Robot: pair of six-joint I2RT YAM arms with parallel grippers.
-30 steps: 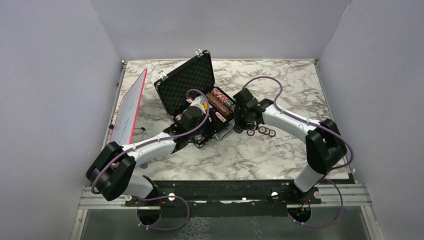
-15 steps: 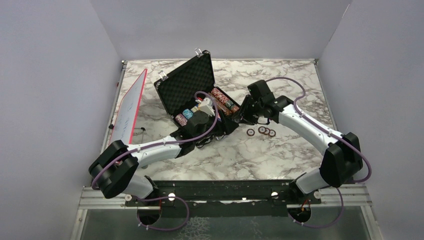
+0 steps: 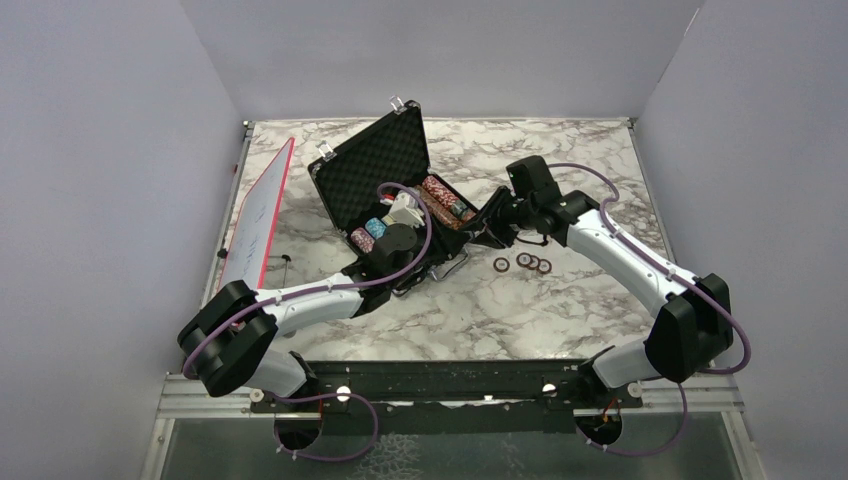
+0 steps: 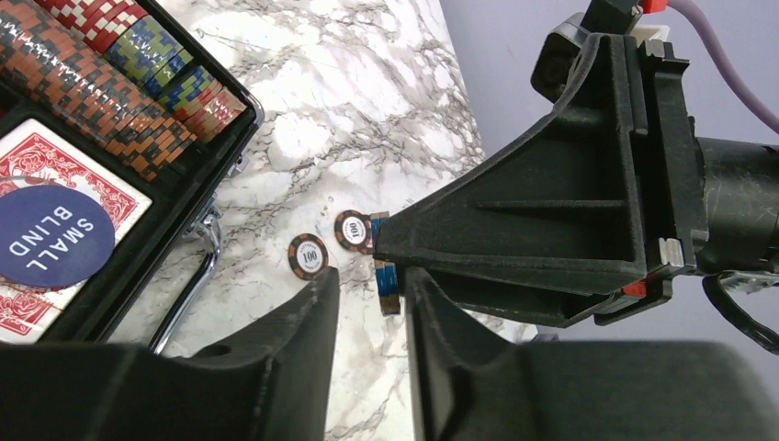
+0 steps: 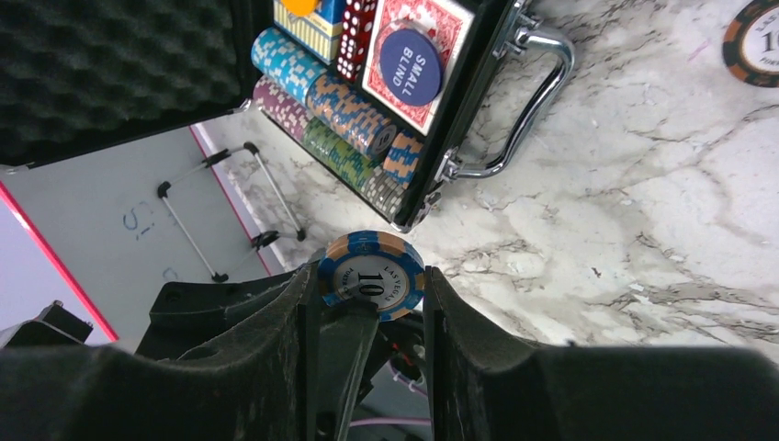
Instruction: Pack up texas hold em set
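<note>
The black silver-edged briefcase (image 3: 372, 160) lies open, with rows of poker chips (image 4: 101, 92), red-backed cards (image 4: 55, 152), red dice (image 5: 358, 28) and a blue "small blind" disc (image 5: 412, 53) in its tray. My right gripper (image 5: 367, 276) is shut on a blue-and-orange "10" chip (image 5: 377, 265), held just right of the case. My left gripper (image 4: 370, 280) faces it, open, with its jaws either side of that chip (image 4: 388, 289). The chip is seen edge-on against one finger, with a gap to the other. Four brown chips (image 3: 524, 260) lie on the marble; two show as "100" chips (image 4: 308, 255).
A red-edged white board (image 3: 258, 215) leans on its stand at the left table edge. The case's metal handle (image 5: 533, 101) sticks out over the marble toward the loose chips. Grey walls enclose the table on three sides.
My right gripper has risen just right of the case. My left wrist has swung right, toward the right gripper.
</note>
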